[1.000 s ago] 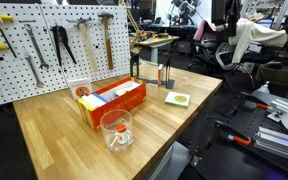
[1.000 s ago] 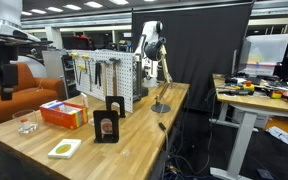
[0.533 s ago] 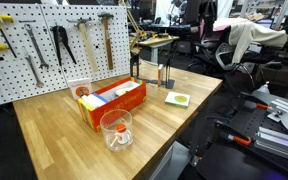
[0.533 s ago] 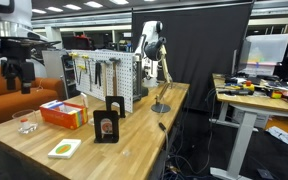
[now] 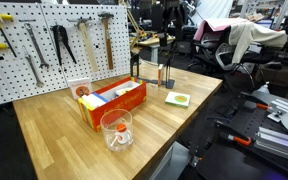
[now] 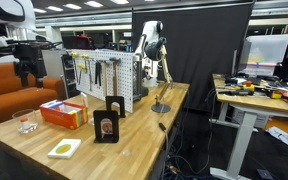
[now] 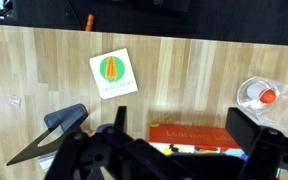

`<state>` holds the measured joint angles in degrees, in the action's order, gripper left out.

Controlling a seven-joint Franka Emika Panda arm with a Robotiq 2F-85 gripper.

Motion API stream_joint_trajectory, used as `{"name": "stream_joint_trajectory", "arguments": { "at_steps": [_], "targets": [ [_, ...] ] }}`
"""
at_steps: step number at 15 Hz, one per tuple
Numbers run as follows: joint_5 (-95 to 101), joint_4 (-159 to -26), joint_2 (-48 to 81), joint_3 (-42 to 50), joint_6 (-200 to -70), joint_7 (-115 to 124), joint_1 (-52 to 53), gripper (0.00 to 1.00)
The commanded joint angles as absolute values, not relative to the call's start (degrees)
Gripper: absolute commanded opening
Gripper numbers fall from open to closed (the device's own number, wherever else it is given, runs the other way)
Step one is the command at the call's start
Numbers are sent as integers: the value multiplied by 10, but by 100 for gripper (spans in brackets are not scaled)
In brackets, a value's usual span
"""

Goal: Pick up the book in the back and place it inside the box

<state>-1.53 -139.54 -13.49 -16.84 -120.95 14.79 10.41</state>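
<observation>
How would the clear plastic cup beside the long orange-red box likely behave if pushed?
The clear plastic cup looks thin-walled, so probably light and easily squeezed. It stands upright and open-topped, so a push might tip it, spilling the small orange-red piece inside.

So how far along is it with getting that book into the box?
Nothing looks done: the book stands behind the box, outside it. In hand: the gripper hangs open and empty, well above both. Left: grasp the book, lift it, set it in the box.
</observation>
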Motion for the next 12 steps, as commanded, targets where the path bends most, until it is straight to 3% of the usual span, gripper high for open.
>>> {"name": "stream_joint_trajectory", "arguments": {
  "at_steps": [1,12],
  "targets": [
    [-13,-1394,-134,-161,-1208,149,110,100],
    [13,-1350,-88,-172,-1270,159,115,100]
  ]
}}
